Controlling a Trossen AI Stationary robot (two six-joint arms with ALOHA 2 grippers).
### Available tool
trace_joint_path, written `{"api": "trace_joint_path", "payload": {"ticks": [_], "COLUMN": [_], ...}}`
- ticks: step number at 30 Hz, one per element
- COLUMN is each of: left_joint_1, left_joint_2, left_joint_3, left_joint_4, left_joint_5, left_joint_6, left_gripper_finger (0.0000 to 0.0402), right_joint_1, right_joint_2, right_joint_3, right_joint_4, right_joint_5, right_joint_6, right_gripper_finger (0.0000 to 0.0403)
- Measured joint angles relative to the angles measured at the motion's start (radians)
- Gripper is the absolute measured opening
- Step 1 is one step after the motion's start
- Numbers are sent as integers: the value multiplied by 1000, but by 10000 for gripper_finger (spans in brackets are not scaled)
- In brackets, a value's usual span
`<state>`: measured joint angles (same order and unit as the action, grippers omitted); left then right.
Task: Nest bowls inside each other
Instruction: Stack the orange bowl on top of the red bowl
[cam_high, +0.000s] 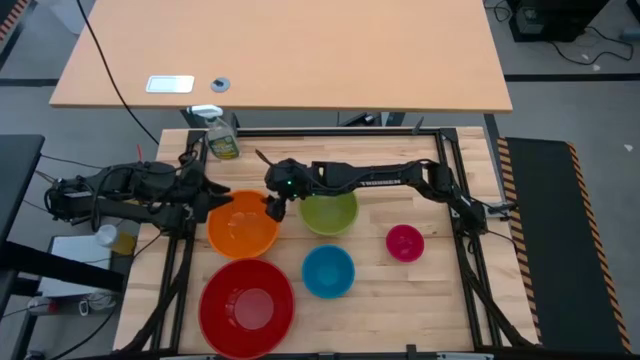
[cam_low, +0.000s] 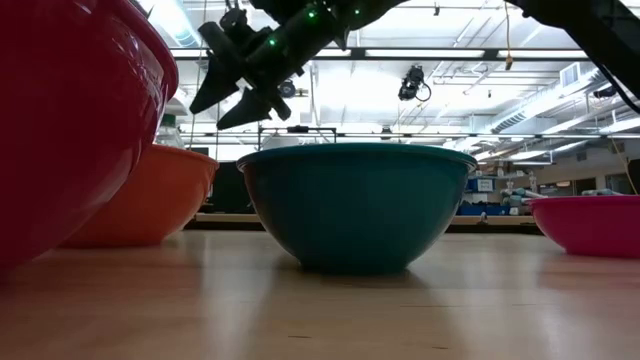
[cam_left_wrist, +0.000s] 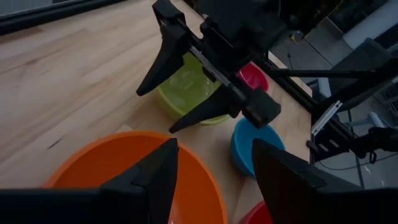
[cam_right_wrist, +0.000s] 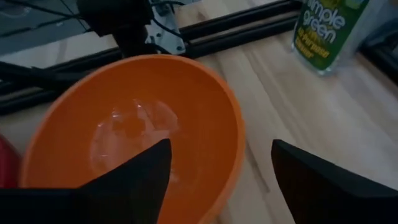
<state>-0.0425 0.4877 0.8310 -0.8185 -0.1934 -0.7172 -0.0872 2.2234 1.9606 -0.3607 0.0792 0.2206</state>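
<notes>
Five bowls stand apart on their bases on the wooden table: orange (cam_high: 242, 230), green (cam_high: 330, 213), blue (cam_high: 328, 271), pink (cam_high: 405, 242) and the big red one (cam_high: 247, 306). My right gripper (cam_high: 272, 207) hangs open above the orange bowl's right rim (cam_right_wrist: 235, 149), between the orange and green bowls. In the low view it (cam_low: 232, 92) stands well above the bowls and touches nothing. My left gripper (cam_left_wrist: 214, 180) waits open, raised at the orange bowl's far left edge (cam_high: 213, 193).
A green spray bottle (cam_high: 222, 135) stands at the table's far left corner, behind the orange bowl. Black frame rails (cam_high: 340, 132) run along the table's edges. A light wooden desk (cam_high: 290, 50) lies beyond the far edge.
</notes>
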Motion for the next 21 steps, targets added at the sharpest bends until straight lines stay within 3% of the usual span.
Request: {"api": "trace_joint_path", "payload": {"ticks": [7,17,21], "left_joint_1": [0,0,0], "left_joint_2": [0,2,2], "left_joint_3": [0,0,0], "left_joint_4": [6,6,6], "left_joint_5": [-33,-53,-53], "left_joint_6": [-6,-4,-4], "left_gripper_finger": [208,208,208], "right_joint_1": [-16,-16,2], "right_joint_2": [-1,0,0], "right_joint_3": [-54,-210,-224], "right_joint_4": [42,162,150], "right_joint_5": [6,-48,-22], "right_joint_6": [-64,-23,-21], "right_gripper_finger": [281,256,249]}}
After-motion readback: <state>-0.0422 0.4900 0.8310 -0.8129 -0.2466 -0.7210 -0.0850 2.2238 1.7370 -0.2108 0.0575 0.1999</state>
